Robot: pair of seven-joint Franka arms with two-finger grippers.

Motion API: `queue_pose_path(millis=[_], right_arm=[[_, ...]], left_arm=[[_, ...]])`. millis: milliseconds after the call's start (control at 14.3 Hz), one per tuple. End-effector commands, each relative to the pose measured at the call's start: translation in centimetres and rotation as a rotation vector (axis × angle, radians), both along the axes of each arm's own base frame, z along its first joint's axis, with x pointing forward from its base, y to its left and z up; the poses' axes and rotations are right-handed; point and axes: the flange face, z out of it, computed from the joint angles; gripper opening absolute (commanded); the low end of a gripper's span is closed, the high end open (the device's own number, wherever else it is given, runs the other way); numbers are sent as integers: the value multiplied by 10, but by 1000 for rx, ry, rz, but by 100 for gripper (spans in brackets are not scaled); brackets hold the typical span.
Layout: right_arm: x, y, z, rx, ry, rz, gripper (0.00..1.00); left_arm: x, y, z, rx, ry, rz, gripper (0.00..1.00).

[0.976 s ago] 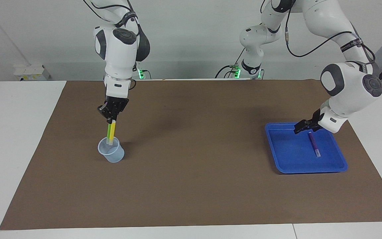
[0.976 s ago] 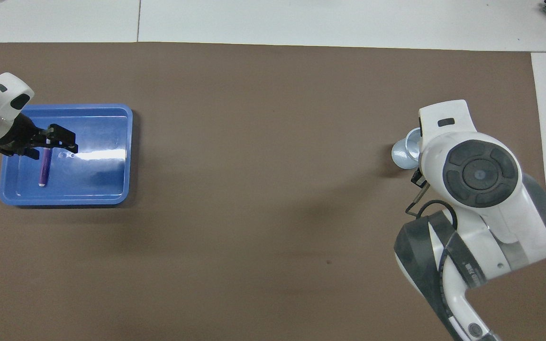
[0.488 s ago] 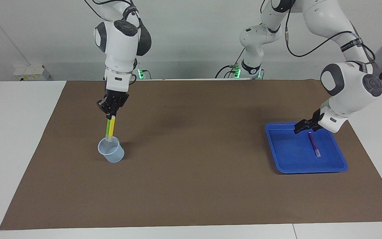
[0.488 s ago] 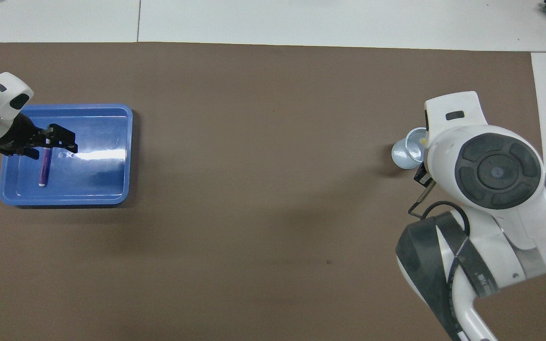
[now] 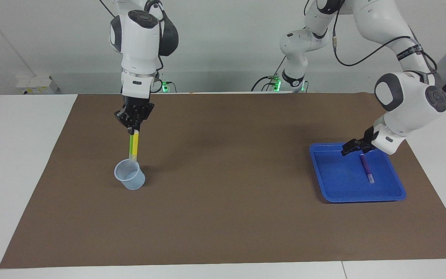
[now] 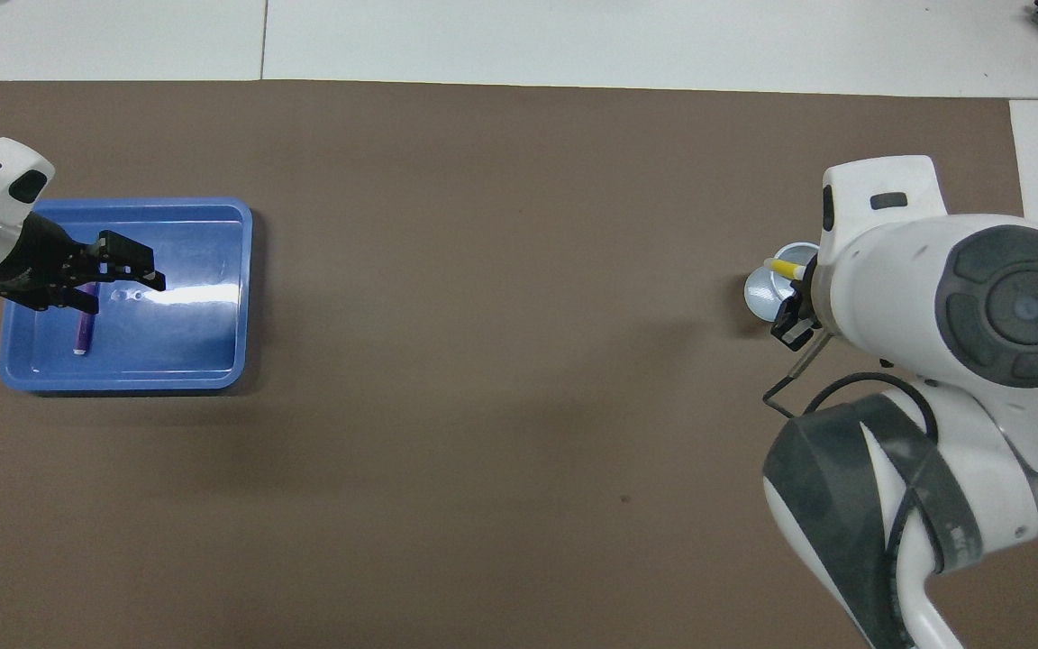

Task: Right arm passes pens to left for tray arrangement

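Over at the right arm's end of the worktop, the right pincer [image 5: 134, 130] grips the yellow pen [image 5: 134, 144] and green pen [image 5: 131, 146] above the cup [image 5: 130, 180]. The left pincer [image 5: 352, 148] hangs released over the tray [image 5: 323, 182], where the purple pen [image 5: 366, 169] lies.

We see a glossy blue plastic tray [image 5: 323, 182] that catches a white glare, and a translucent, thin-walled plastic cup [image 5: 130, 179]. The pens [image 5: 134, 145] look like smooth plastic. The brown mat [image 5: 223, 217] looks matt and papery, the white table [image 5: 18, 155] smooth, the arm shells glossy white plastic.
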Motion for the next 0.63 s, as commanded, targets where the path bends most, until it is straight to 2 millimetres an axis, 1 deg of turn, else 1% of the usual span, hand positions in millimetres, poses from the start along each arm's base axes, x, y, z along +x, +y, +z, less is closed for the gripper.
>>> queue_pose_path(millis=[0,209,349,488,558], right_arm=[[-3,2,8,91,19,-103,0],[-3,8,9,198,42,-227,0],[-3,10,11,233,44,-295,0],[-4,14,9,291,58,-385,0],[-4,16,9,326,68,-434,0]], left_arm=[[-11,-14,17,-68,105,129,99],[-21,-36,24,-158,244,345,99],[-22,-44,27,-190,305,433,99],[-24,-61,28,-231,373,520,98],[-25,-68,33,-262,404,562,98]])
